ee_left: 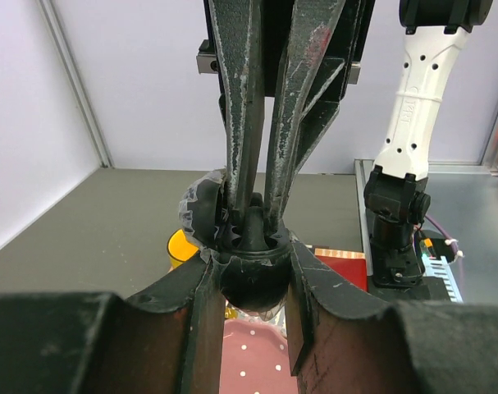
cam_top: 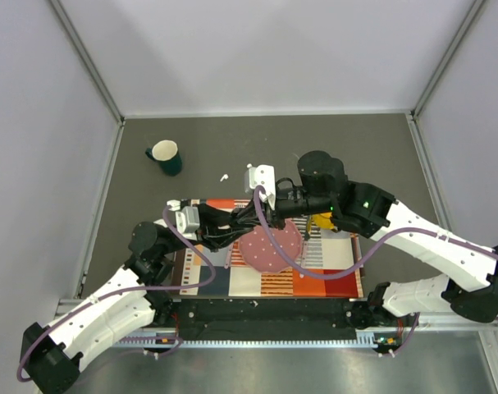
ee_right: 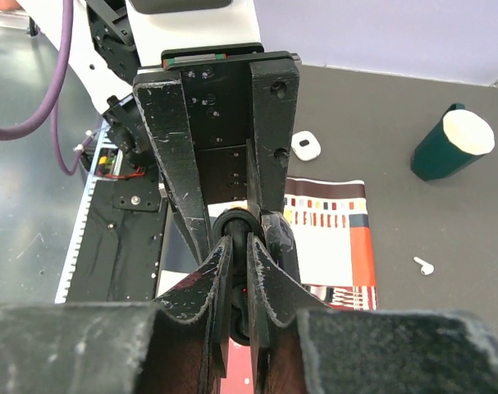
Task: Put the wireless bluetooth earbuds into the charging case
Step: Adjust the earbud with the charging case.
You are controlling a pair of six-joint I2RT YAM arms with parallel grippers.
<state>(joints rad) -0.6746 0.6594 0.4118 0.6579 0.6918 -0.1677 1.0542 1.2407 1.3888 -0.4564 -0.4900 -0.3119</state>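
Materials on and around the printed mat (ee_right: 331,238): we read its flat striped sheet as paper or thin cloth. Above the mat, the left fingers (ee_left: 187,320) and right fingers (ee_left: 242,123) are hard black plastic, scuffed grey-white along their edges. The small black object (ee_left: 250,279) between them looks smooth and glossy. Just off the mat, the charging case (ee_right: 305,146) and one earbud (ee_right: 423,265) are smooth white plastic. The worktop (ee_right: 454,222) under the mat is matt grey. Beyond the mat, we see a dark green mug (ee_right: 441,152) with a faint sheen. The arm shell (ee_left: 417,90) is glossy white plastic.
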